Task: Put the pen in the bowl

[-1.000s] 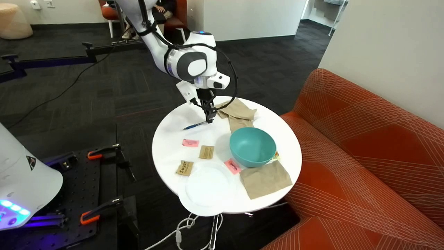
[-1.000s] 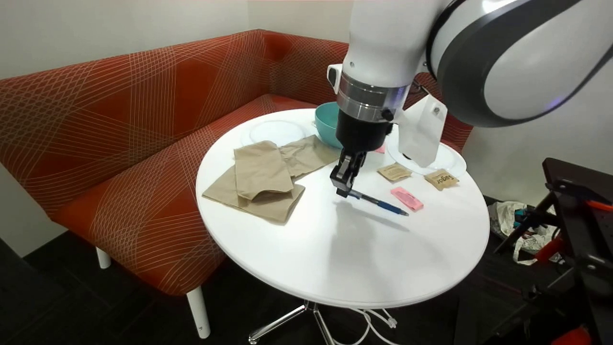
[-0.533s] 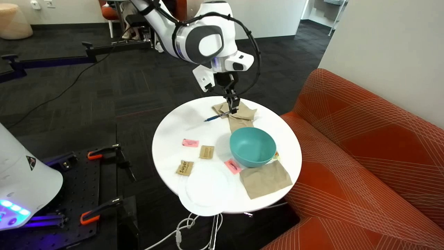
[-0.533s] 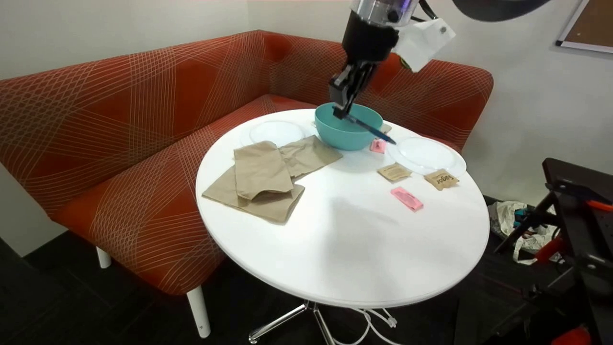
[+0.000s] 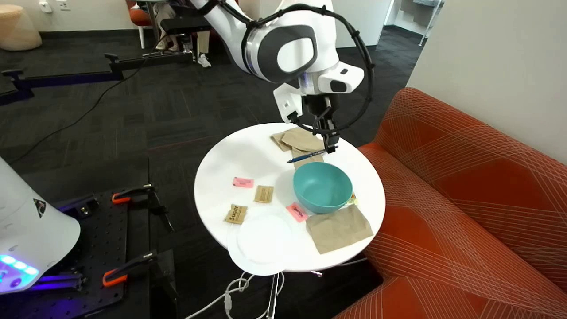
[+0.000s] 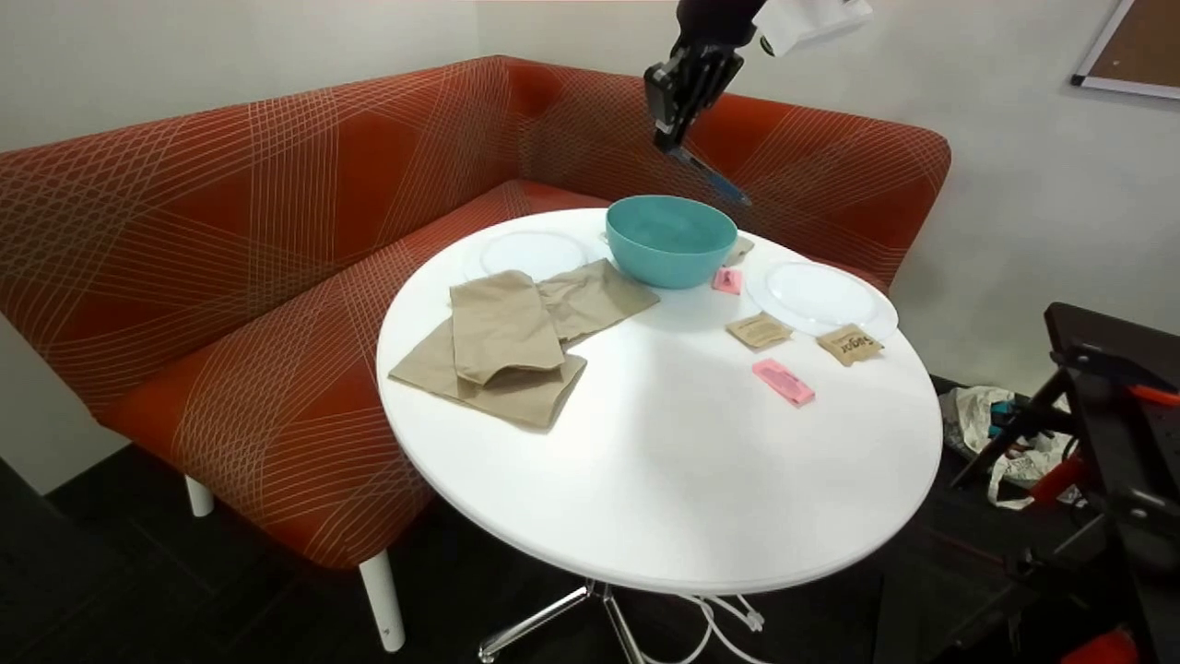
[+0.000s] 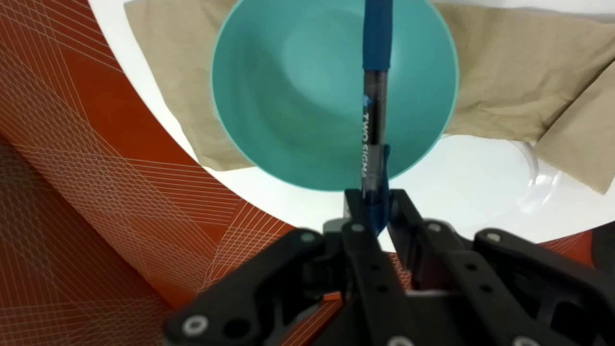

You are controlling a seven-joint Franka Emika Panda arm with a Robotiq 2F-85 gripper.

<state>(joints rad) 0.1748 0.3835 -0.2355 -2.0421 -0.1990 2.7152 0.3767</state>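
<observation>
1. The gripper (image 7: 375,204): both fingers clamped on the pen (image 7: 377,38) near one end, the pen's dark blue section projecting outward.
2. The pen: suspended in the air, apart from the bowl (image 7: 283,101); in the wrist view it crosses the bowl's interior.
3. The bowl: teal, upright on the round white table (image 6: 701,489), between tan napkins (image 5: 340,228).
4. A pink packet (image 5: 297,212): flat, just beside the bowl.

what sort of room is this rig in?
Probably an office lounge or break area: there's a red patterned bench beside a round white table, which has a packet marked Sugar on it.
</observation>
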